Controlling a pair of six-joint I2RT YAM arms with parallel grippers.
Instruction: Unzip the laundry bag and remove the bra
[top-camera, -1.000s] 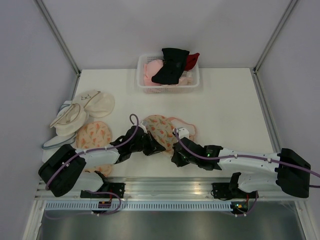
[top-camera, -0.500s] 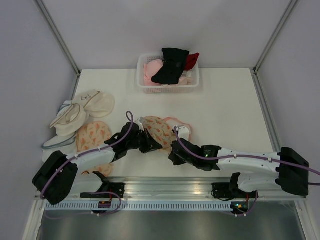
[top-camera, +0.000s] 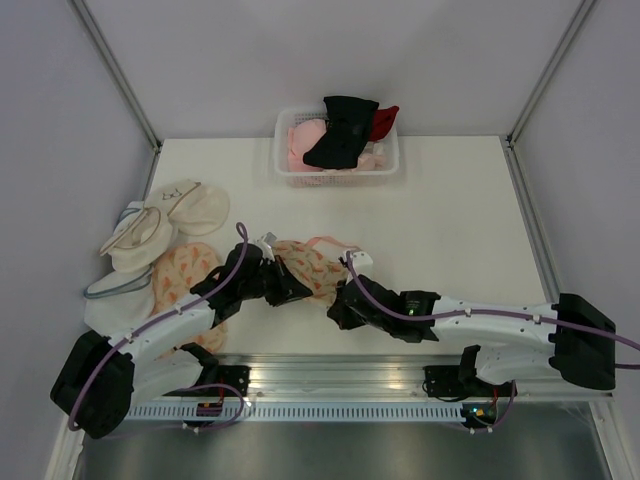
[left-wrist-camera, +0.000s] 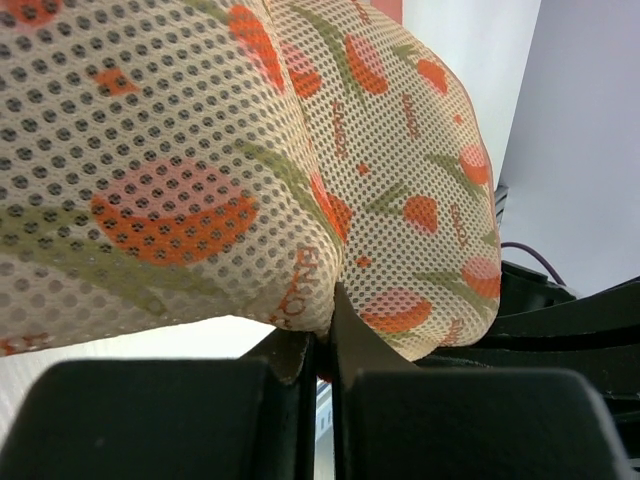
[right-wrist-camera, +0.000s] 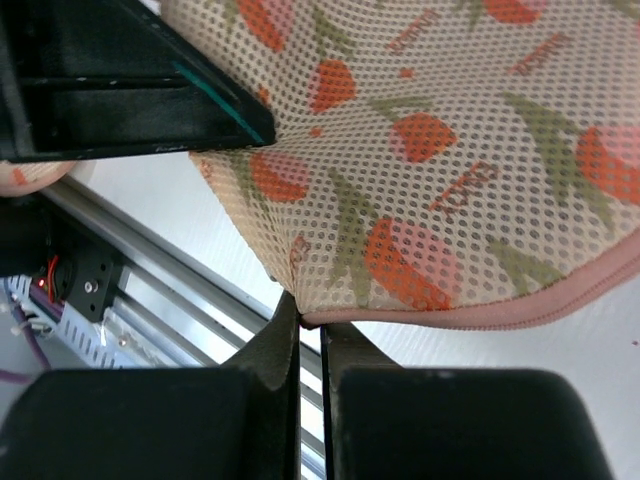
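The laundry bag (top-camera: 303, 262), peach mesh with an orange-and-green print and pink edging, lies at the table's front middle between my two grippers. My left gripper (top-camera: 288, 289) is shut on a fold of the bag's mesh, which fills the left wrist view (left-wrist-camera: 200, 170) above the gripper (left-wrist-camera: 325, 330). My right gripper (top-camera: 336, 300) is shut on the bag's pink edge (right-wrist-camera: 520, 305); in the right wrist view the gripper (right-wrist-camera: 310, 325) pinches it at the corner. A thin pink loop (top-camera: 335, 243) lies at the bag's far side. The bra is hidden.
A white basket (top-camera: 282, 172) at the back holds a black garment (top-camera: 343, 130) and pink and red ones. Cream domed pouches (top-camera: 190, 205) and a smaller orange printed pouch (top-camera: 180, 268) lie at the left. A metal rail (top-camera: 330, 370) runs along the near edge.
Both grippers have moved left with the bag held between them; the left arm has swung furthest left. The bag now lies a little further left and is more bunched.
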